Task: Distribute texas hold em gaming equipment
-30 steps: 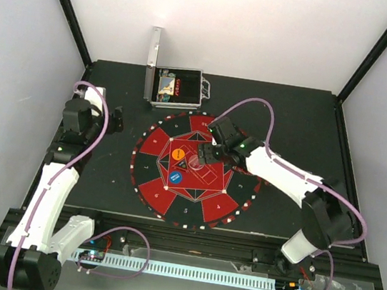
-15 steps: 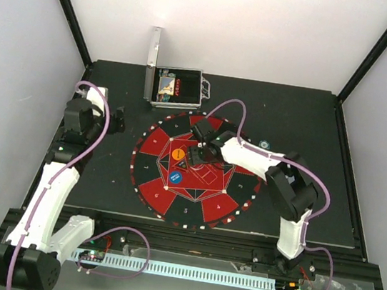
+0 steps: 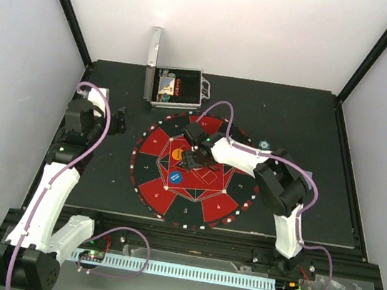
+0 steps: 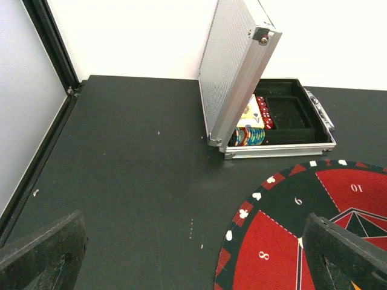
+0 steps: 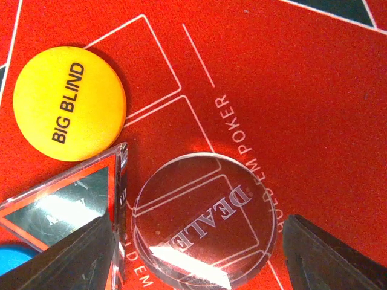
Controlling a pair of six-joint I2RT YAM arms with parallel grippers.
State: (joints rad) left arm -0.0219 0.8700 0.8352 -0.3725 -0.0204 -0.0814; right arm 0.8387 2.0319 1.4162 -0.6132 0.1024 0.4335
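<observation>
On the mat's red centre lies a clear disc marked DEALER [image 5: 204, 220], between the fingers of my right gripper [image 5: 199, 254]. The jaws stand open around it, with a gap showing at the right finger [image 5: 329, 257]. A yellow BIG BLIND disc [image 5: 69, 103] lies just beyond, also seen from above [image 3: 177, 154]. A blue disc [image 3: 175, 177] lies nearer the front. In the top view my right gripper [image 3: 190, 157] hides the clear disc. Poker chips [image 4: 250, 136] and cards [image 4: 249, 112] sit in the open case. My left gripper [image 4: 199, 254] hangs open and empty over the table.
The silver case [image 3: 178, 89] stands open at the back, lid upright. The round red-and-black mat [image 3: 199, 207] fills the table's middle. One teal chip [image 3: 263, 145] lies at the mat's right rim. A clear bevelled piece [image 5: 66, 193] lies against my right gripper's left finger.
My right gripper has moved left across the mat's centre and come down over the clear disc, its jaws narrowing. The left arm has not moved.
</observation>
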